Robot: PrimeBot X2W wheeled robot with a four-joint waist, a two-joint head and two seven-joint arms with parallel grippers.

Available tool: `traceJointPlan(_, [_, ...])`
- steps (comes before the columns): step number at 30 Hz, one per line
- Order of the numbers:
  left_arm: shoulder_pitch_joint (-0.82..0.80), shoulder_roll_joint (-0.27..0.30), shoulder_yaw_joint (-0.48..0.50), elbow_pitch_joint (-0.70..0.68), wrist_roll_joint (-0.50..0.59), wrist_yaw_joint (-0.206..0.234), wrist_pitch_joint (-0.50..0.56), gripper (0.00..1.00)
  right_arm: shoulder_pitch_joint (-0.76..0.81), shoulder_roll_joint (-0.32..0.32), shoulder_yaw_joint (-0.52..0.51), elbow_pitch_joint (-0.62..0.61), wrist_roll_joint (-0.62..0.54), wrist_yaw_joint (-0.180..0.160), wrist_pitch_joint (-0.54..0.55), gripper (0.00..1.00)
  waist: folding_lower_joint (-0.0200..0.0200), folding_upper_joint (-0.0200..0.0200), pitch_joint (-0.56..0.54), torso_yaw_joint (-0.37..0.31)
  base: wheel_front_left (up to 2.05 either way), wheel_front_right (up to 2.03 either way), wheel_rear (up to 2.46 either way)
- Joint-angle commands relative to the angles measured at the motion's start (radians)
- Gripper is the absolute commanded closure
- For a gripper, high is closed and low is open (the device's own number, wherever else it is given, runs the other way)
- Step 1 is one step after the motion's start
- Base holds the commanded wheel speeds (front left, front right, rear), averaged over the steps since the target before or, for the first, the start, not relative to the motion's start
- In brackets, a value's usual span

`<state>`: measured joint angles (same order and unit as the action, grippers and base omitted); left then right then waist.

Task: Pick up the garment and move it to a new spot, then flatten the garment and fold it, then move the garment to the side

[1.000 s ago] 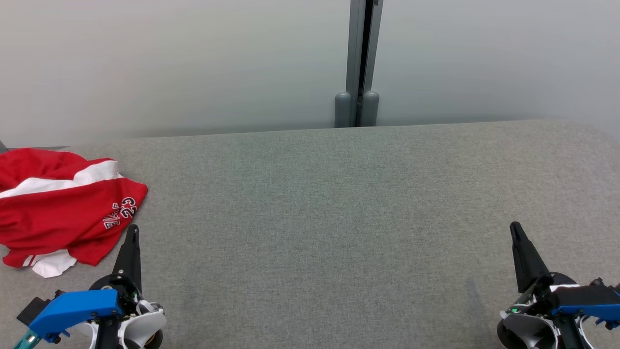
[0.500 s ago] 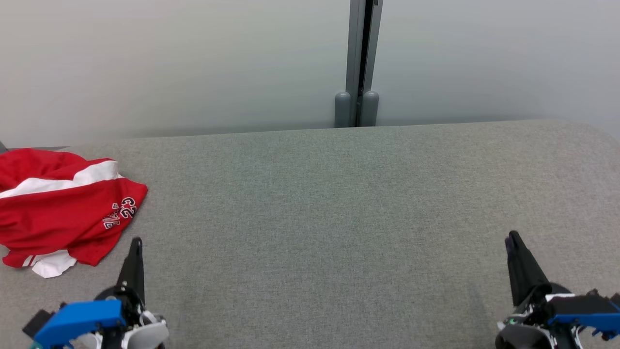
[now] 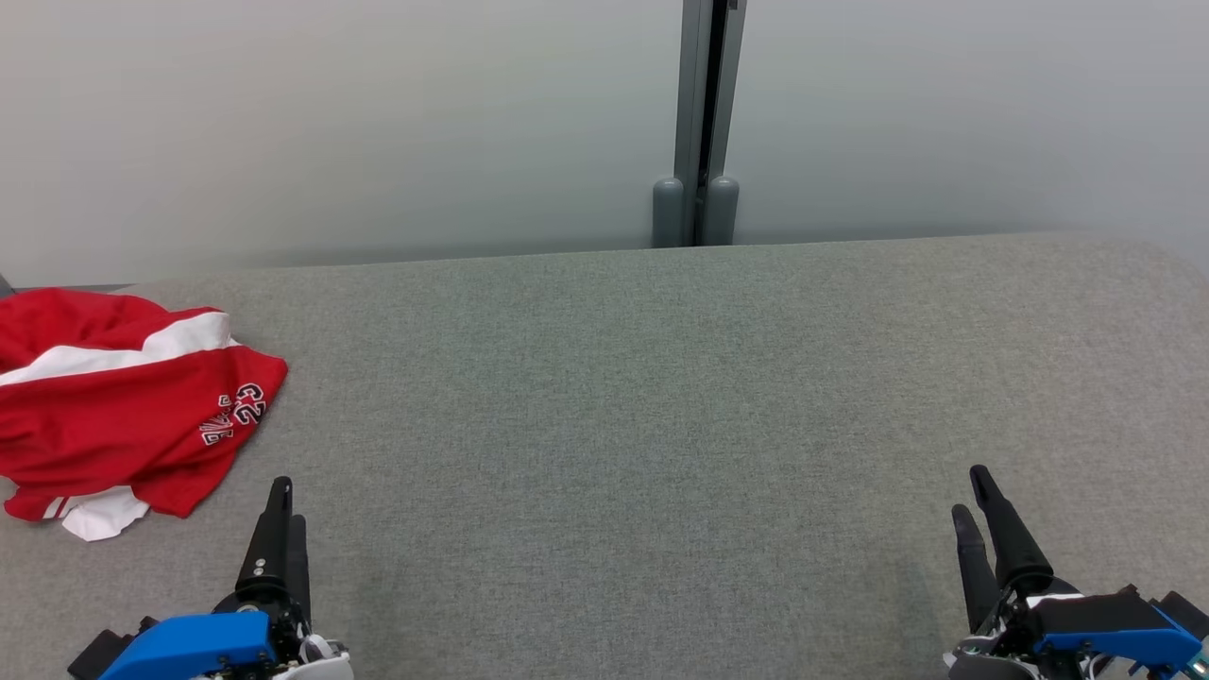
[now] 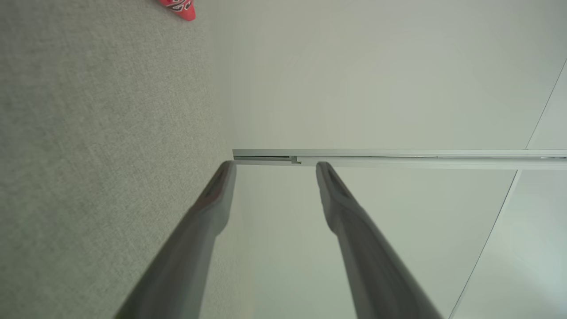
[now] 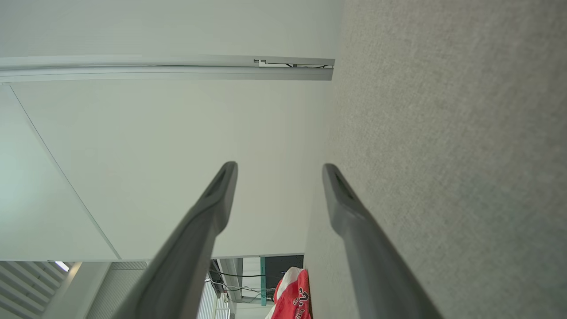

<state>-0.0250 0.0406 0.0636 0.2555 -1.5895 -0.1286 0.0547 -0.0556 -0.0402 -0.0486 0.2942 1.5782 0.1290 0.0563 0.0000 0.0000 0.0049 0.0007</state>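
The garment [image 3: 123, 406], a red shirt with white stripes and white lettering, lies crumpled at the left edge of the grey table [image 3: 661, 397]. Its red tip [image 4: 179, 7] shows at the top of the left wrist view, and a part of the garment [image 5: 293, 297] at the bottom of the right wrist view. My left gripper [image 3: 283, 510] stands at the lower left, just right of the shirt's near edge and apart from it, open and empty [image 4: 274, 166]. My right gripper [image 3: 973, 496] stands at the lower right, far from the shirt, open and empty [image 5: 279, 168].
A pale wall runs behind the table's far edge, with a grey vertical post [image 3: 704, 123] at its middle. The grey felt surface stretches wide between the two grippers.
Both grippers have drawn back toward the bottom of the head view. The right gripper's two fingers now show apart. The garment has not moved.
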Motion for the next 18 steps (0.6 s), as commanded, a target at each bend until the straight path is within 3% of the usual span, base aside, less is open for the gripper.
traceJointPlan(1, [-0.015, 0.007, -0.009, -0.028, 0.015, -0.001, -0.012, 0.00, -0.010, -0.004, 0.007, -0.018, -0.020, 0.001, -0.013, 0.00, 0.0000, 0.0000, 0.000, 0.001, 0.00, 0.00, 0.00])
traceJointPlan(8, [-0.021, 0.008, -0.016, -0.057, 0.088, -0.001, -0.039, 0.00, -0.017, -0.005, 0.010, -0.027, -0.102, 0.001, -0.040, 0.00, 0.0000, 0.0000, 0.002, 0.003, 0.00, 0.00, 0.00])
traceJointPlan(18, [-0.015, 0.008, -0.012, -0.097, 0.337, 0.016, -0.080, 0.00, -0.016, -0.006, 0.026, -0.069, -0.371, 0.001, -0.081, 0.00, 0.0000, 0.0000, 0.003, 0.005, 0.00, 0.00, 0.00])
